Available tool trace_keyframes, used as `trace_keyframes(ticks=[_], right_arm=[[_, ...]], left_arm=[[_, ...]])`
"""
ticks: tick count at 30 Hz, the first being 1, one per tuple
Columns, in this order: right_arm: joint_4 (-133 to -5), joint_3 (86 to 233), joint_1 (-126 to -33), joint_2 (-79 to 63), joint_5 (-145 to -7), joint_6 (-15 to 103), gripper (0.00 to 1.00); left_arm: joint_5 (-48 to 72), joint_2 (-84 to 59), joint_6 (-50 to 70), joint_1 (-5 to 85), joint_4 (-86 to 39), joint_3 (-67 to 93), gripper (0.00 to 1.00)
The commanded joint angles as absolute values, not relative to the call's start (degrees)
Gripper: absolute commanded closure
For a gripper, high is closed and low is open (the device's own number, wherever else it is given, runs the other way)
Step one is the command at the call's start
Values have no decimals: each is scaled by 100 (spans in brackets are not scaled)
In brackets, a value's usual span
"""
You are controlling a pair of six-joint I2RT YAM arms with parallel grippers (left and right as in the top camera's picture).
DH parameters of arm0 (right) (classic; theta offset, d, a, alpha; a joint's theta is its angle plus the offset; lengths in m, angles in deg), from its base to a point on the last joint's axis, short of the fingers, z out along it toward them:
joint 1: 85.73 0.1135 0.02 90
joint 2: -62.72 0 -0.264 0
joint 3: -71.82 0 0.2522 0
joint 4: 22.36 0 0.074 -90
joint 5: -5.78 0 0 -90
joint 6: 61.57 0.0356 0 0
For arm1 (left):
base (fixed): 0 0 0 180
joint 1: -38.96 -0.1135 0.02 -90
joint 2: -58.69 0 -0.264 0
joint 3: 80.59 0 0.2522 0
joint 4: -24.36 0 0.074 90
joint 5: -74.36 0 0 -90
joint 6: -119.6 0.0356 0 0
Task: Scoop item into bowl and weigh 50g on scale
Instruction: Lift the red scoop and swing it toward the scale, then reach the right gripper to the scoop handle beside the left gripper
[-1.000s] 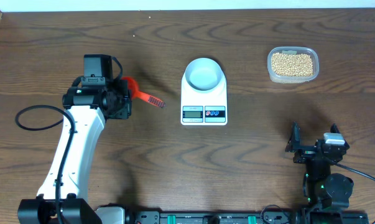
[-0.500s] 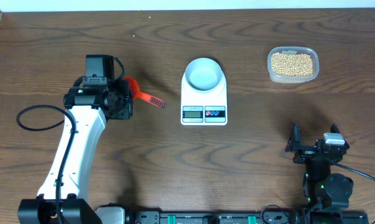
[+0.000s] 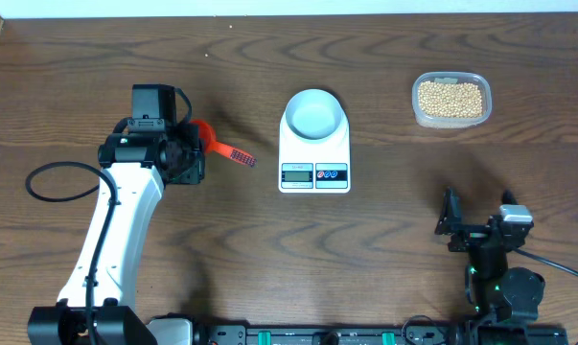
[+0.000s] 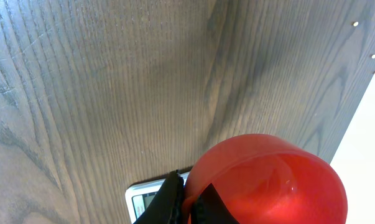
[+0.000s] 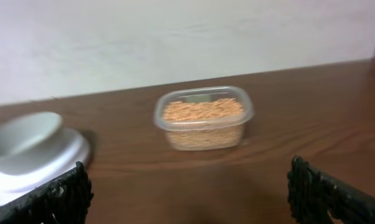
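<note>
My left gripper [image 3: 195,142] is shut on the red scoop [image 3: 204,131], left of the scale; the scoop's handle [image 3: 236,154] sticks out toward the scale. In the left wrist view my fingers [image 4: 188,200] clamp the scoop's empty red head [image 4: 268,180]. The pale bowl [image 3: 314,94] stands empty on the white scale [image 3: 312,151]. The tan beans [image 3: 450,98] fill a clear tub at the back right. My right gripper [image 3: 475,225] is open and empty near the front right. The right wrist view shows the beans [image 5: 203,110], the bowl [image 5: 22,132] and the scale [image 5: 50,163] beyond my open fingers [image 5: 193,199].
The clear plastic tub [image 3: 418,112] stands right of the scale, apart from it. A black cable [image 3: 49,182] loops in the air by the left arm. The table's far edge meets a white wall [image 5: 175,37].
My left gripper with the scoop has barely shifted. My right gripper has edged slightly left. Nothing was taken hold of or let go.
</note>
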State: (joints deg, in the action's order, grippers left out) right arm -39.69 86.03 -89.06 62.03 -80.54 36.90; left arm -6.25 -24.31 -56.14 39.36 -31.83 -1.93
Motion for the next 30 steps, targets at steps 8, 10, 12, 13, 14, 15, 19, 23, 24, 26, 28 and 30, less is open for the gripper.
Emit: trace_keyframes(ticks=[8,10,12,13,14,15,19,23,24,26,28,30], right_arm=[[-3560,8590,-8939,6203,-6067,4358,1],[-3495,8605,-8939,6142,-5927,4361,1],[-3431,8699,-8939,6031,-5777,4361,1],[-3414,8776,-8939,5943,-5702,4358,1],[-3414,8852,-8939,5851,-5672,4358,1],[-3416,8940,-8939,5738,-5637,4356,1],[-3412,9473,-8939,4957,-5355,4190,1],[-3414,10203,-8939,3904,-4931,4120,1],[-3416,10433,-8939,3600,-4749,4120,1],[-3433,10868,-8939,3038,-4402,4120,1],[-3488,11281,-8939,2529,-4135,4122,1],[-3615,11746,-8939,1976,-3807,4122,1]], left_arm=[[-599,-2403,-5668,3943,-3220,-123,93],[-599,-2403,-5668,3943,-3220,-125,93],[-599,-2403,-5666,3943,-3223,-125,93],[-596,-2403,-5666,3943,-3223,-125,94],[-596,-2403,-5666,3943,-3223,-125,93],[-596,-2403,-5666,3943,-3223,-125,93],[-596,-2403,-5666,3943,-3223,-125,93],[-599,-2403,-5666,3943,-3223,-125,93],[-599,-2403,-5666,3943,-3223,-125,93],[-601,-2403,-5666,3941,-3223,-125,93],[-601,-2403,-5666,3943,-3223,-125,93],[-601,-2403,-5666,3943,-3220,-125,93]])
